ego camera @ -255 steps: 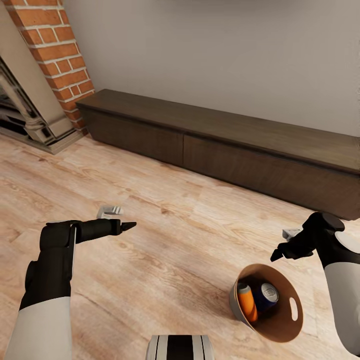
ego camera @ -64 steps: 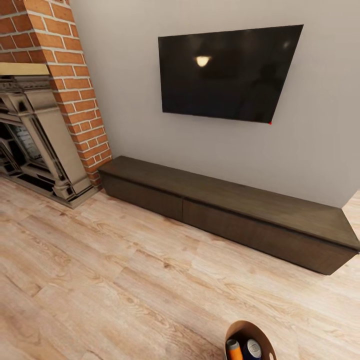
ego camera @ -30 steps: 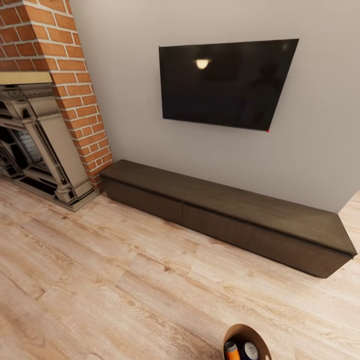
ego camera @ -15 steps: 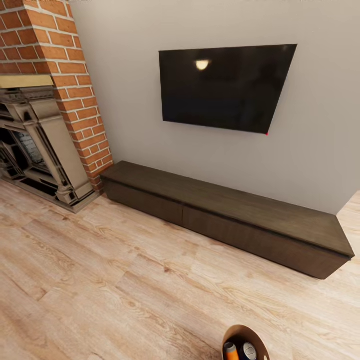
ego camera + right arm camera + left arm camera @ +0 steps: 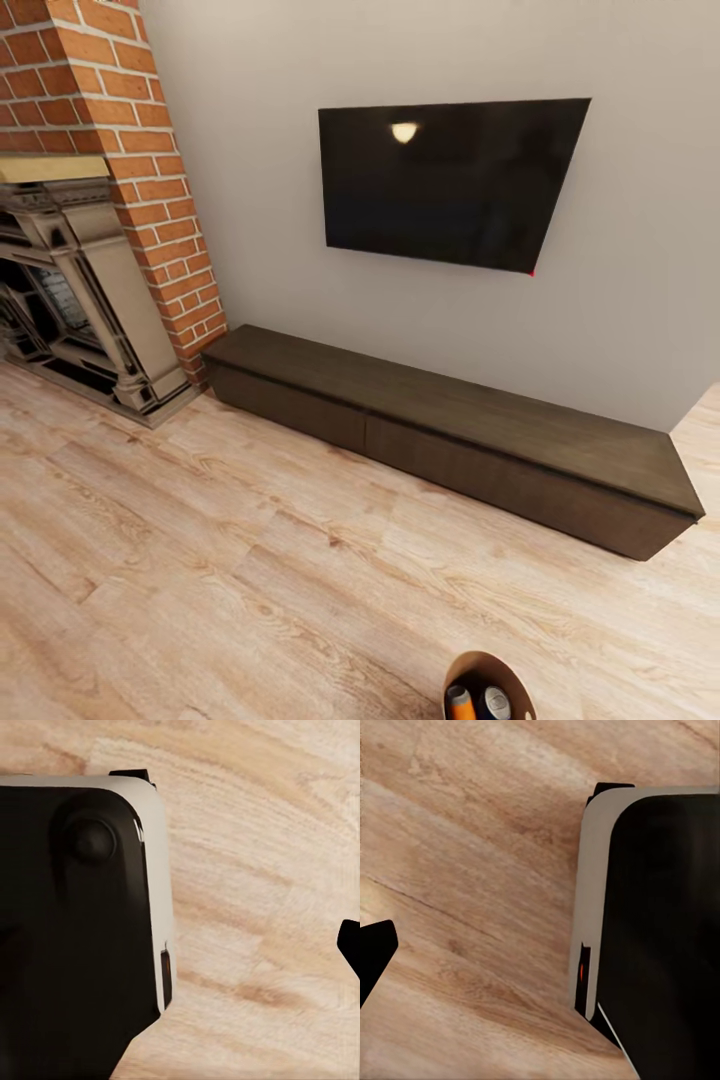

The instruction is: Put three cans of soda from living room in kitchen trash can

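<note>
Still in the living room: tash can (image 5: 487, 662) sitting on the wood floor (image 5: 200, 560) at the bottom edge of the head view, one orange can (image 5: 459, 703) and one silver-topped can (image 5: 496, 704) inside. Third can hidden, so can't confirm. Can't tell either hand's opening from the wrist views. Main risk: rolling the base into the bin and tipping it, since barely in view.

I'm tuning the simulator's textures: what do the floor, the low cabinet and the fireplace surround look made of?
Floor: light wood planks, matte, with visible grain and plank seams. Low cabinet: dark brown wood or veneer, matte, faint grain on top. Fireplace surround: red brick with pale mortar lines; its carved inner frame looks like grey stone or cast metal, hard to tell.
</note>
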